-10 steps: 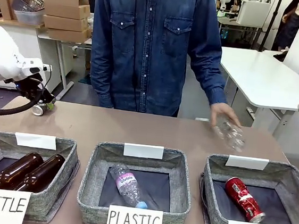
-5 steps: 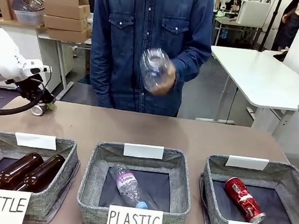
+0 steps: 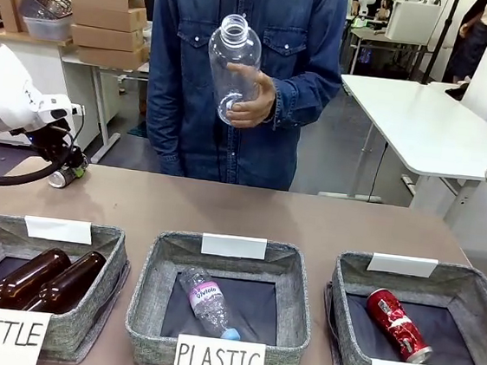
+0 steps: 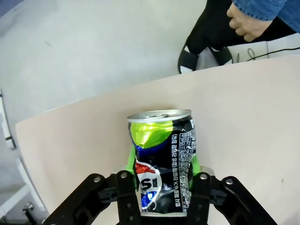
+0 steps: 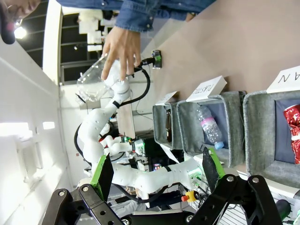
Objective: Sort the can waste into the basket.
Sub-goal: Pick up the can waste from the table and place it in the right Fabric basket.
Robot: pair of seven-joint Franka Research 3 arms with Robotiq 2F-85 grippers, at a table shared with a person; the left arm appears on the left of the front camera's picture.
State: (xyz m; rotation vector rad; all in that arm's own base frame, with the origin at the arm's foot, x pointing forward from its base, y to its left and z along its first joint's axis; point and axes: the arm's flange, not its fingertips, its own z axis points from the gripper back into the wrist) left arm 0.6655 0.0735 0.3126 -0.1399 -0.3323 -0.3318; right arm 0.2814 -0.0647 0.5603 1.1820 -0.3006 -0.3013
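Tan tabletop (image 4: 243, 122), far left edge: left gripper (image 4: 161, 180) newly clamped on silver can (image 4: 164, 159), on its side between green pads; lift next. Right gripper (image 5: 157, 173) wide, empty. Red can (image 3: 398, 323) already in CAN basket (image 3: 343, 350).

My arms (image 3: 4, 101) are glossy white, rounded shells with a black cable looping beneath. My grippers (image 5: 157, 176) are black, jointed with silver screws, and carry bright green pads (image 5: 102, 174). The person (image 3: 238, 69) opposite wears a dark blue denim shirt with snap pockets.
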